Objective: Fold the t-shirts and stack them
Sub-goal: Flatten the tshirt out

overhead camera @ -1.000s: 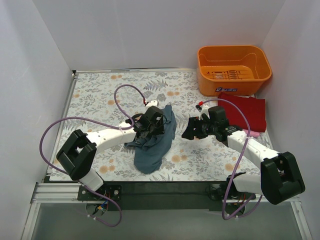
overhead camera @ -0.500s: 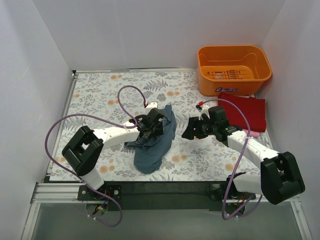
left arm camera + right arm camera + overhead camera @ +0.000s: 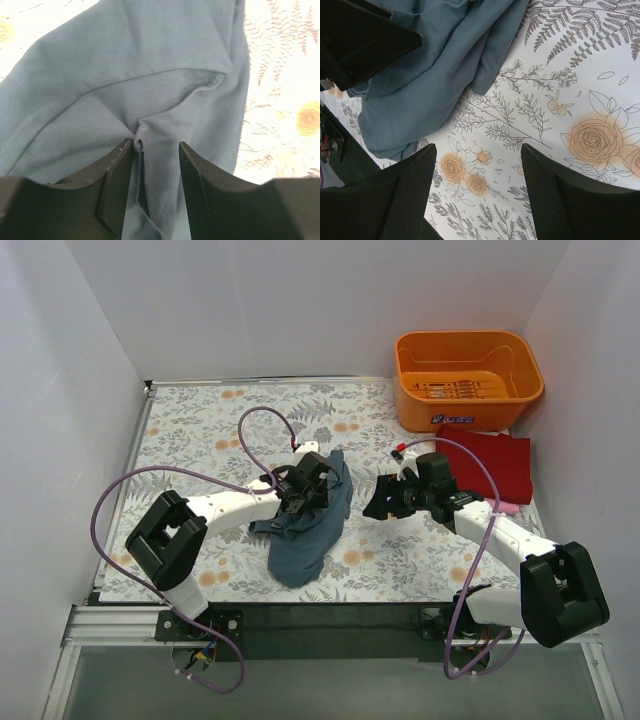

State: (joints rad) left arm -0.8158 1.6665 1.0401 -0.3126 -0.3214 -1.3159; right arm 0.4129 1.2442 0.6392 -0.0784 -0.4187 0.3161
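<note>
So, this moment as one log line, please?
left tool: open over blue-grey shirt fold | right tool: open, empty | red shirt: beside basket

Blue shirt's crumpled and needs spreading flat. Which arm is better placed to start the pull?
Likely left. The left end effector sits on the blue shirt with a cloth ridge between its open fingers; it need only close. The right end effector hangs open over the table beside the shirt, holding nothing.
</note>
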